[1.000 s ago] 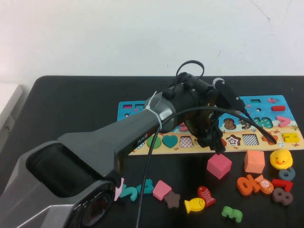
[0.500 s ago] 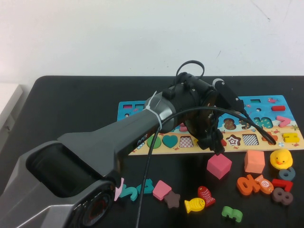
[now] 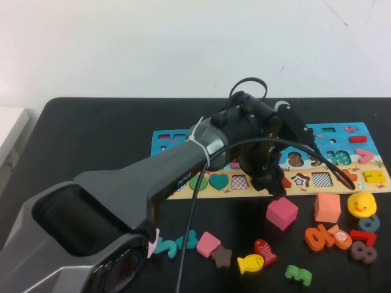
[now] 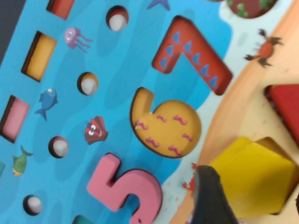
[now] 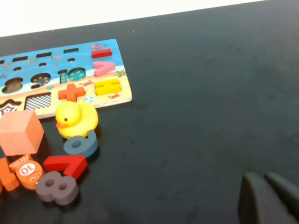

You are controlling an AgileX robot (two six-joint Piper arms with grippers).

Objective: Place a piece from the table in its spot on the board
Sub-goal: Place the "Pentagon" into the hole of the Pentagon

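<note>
Middle of the board (image 3: 177, 137) behind the left arm; right gripper (image 5: 269, 199) cut by the frame edge.

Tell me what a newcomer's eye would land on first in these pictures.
The big grey left arm fills the high view, its left hand down over the board and its shape row. In the left wrist view the yellow piece sits askew over its hollow on the sandy band, one finger beside it. The right hand hangs over bare table, away from the duck and loose numbers by the board's end.
</note>
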